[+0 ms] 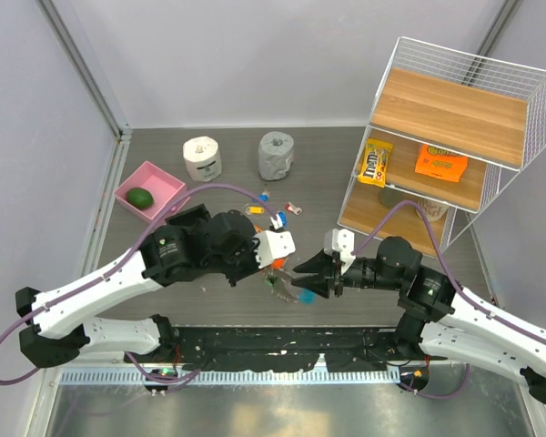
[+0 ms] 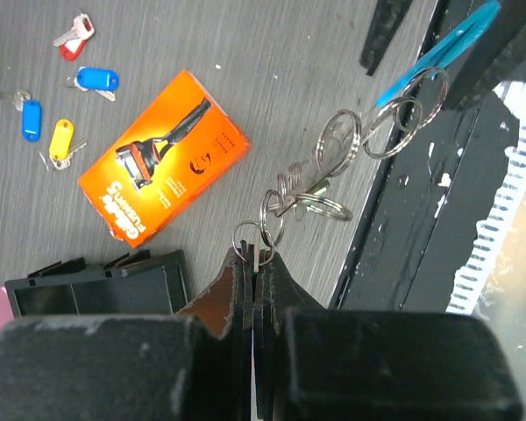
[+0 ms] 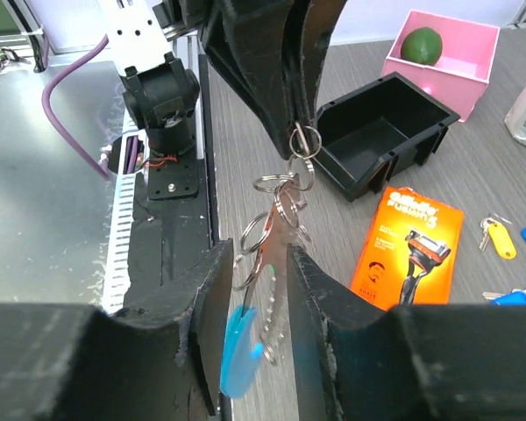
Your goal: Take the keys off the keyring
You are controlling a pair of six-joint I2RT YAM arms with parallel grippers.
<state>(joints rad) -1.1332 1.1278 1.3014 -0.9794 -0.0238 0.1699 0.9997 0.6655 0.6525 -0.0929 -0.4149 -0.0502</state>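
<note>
Above the table's (image 1: 332,173) near edge | left gripper (image 2: 251,256) clamped on end ring of keys (image 2: 309,191), anchoring for pull-apart | right gripper (image 3: 259,256) narrow around blue keyring (image 3: 241,353), grip unclear

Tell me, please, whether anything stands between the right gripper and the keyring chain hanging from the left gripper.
Nothing visible does. The right gripper straddles the keyring chain and its blue tag, jaws apart; the left gripper pinches its top end.

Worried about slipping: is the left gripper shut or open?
Shut: the left gripper has its jaws pressed together, pinching the end ring.
</note>
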